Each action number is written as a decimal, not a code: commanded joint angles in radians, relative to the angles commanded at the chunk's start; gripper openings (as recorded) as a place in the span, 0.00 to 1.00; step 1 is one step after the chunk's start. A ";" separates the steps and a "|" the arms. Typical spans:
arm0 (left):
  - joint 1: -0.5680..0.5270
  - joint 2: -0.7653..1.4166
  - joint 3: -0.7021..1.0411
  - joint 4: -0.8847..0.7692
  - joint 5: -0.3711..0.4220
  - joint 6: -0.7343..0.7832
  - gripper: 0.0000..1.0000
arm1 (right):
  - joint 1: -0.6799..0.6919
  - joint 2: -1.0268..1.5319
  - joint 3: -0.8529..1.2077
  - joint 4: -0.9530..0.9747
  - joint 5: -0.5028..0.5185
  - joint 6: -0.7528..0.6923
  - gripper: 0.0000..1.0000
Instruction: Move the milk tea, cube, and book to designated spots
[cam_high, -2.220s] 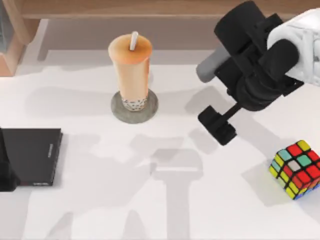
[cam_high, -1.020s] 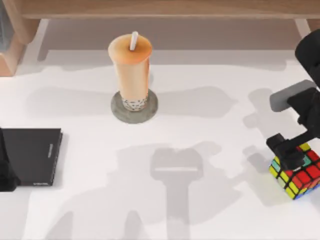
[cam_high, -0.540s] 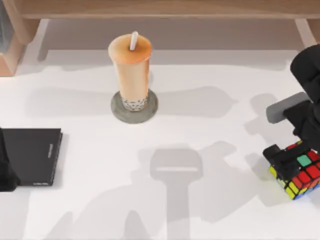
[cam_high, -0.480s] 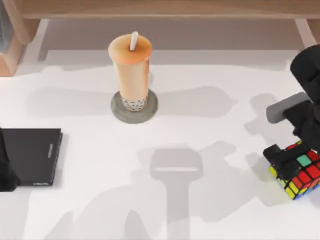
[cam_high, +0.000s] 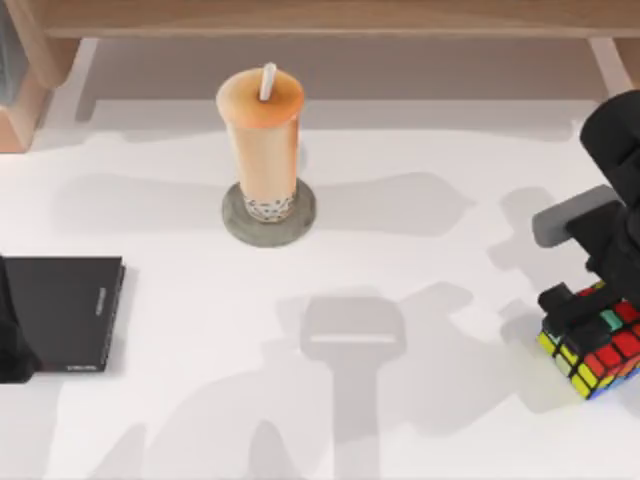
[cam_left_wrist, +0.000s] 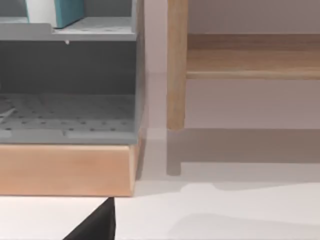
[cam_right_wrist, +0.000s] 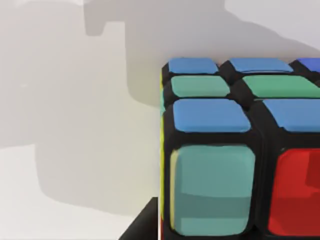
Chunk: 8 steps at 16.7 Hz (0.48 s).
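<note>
Top view, milk tea: the milk tea (cam_high: 262, 145) stands upright on the round grey stone-like disc (cam_high: 268, 214), so I judge that part done.
Top view, cube: the cube (cam_high: 596, 350) sits on the bare white table (cam_high: 400, 440) at the right edge, on no marked spot; this part is left to do.
Top view, right gripper: the right gripper (cam_high: 580, 305) is down on the cube's upper-left corner, one dark finger lying across its top; whether the fingers have closed on it I cannot tell.
Top view, black slab: the flat black rectangular slab (cam_high: 62, 312) lies at the left edge with nothing on it; if it is the book's spot, that part is also left.
Top view, left arm: a dark piece at the far left edge, beside the slab, looks like the parked left arm.
Left wrist view: a grey shelf unit (cam_left_wrist: 70, 80) on a wooden base, with a light-blue book (cam_left_wrist: 55, 12) standing on its upper shelf, not yet moved; a wooden post (cam_left_wrist: 176, 65) stands beside it.
Right wrist view: the cube (cam_right_wrist: 240, 165) is very close, with blue, green and red stickers facing the camera and resting on the table; the finger state is unclear here too.
</note>
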 joint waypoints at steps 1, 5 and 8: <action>0.000 0.000 0.000 0.000 0.000 0.000 1.00 | 0.000 0.000 0.000 0.000 0.000 0.000 0.25; 0.000 0.000 0.000 0.000 0.000 0.000 1.00 | 0.000 0.000 0.000 0.000 0.000 0.000 0.00; 0.000 0.000 0.000 0.000 0.000 0.000 1.00 | 0.000 0.000 0.000 0.000 0.000 0.000 0.00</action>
